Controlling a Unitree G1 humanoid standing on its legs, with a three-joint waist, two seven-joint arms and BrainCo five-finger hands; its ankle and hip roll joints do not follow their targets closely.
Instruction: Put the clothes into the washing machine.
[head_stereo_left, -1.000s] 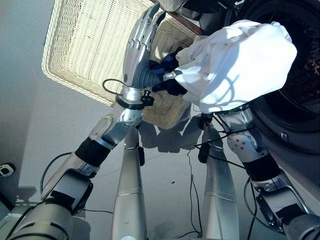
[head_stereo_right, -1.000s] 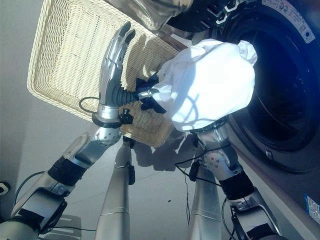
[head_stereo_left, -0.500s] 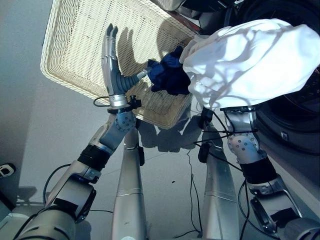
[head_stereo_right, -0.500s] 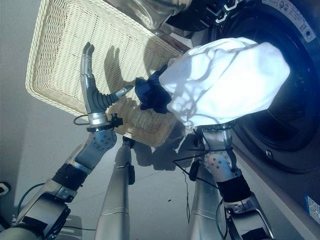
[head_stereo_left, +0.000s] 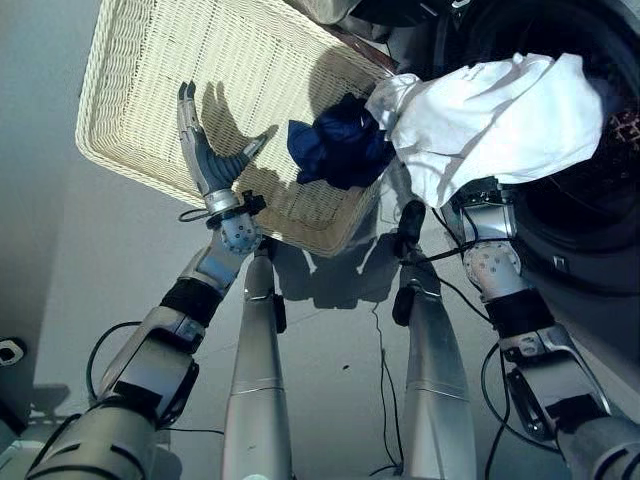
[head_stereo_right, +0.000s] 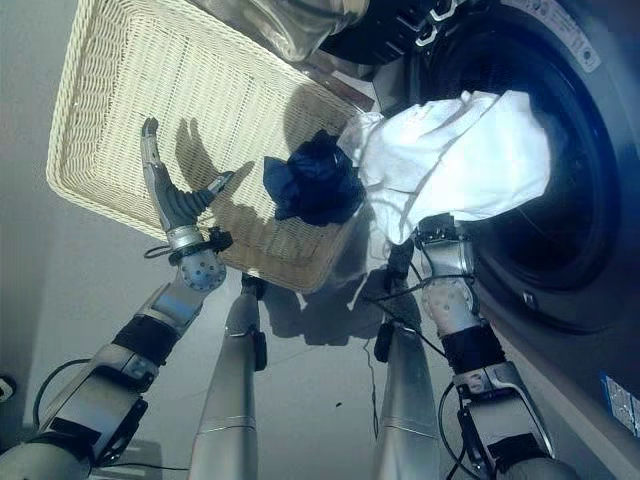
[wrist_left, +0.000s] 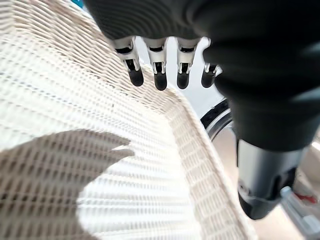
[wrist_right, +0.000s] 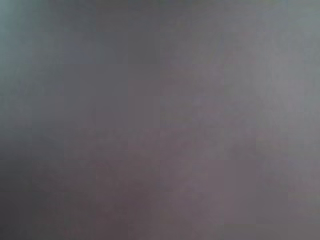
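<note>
White garment (head_stereo_left: 500, 120) draped over right robot hand, at washing machine (head_stereo_right: 590, 220) door, partly in drum, so that hand's grip can't tell; dark blue garment (head_stereo_left: 338, 150) still in basket (head_stereo_left: 150, 90); left robot hand (head_stereo_left: 205, 150) released, fingers straight, over basket; approx half done.

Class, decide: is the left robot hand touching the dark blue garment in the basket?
Apart. In the left eye view the left robot hand is open, and bare wicker of the basket shows between its thumb and the dark blue garment.
</note>
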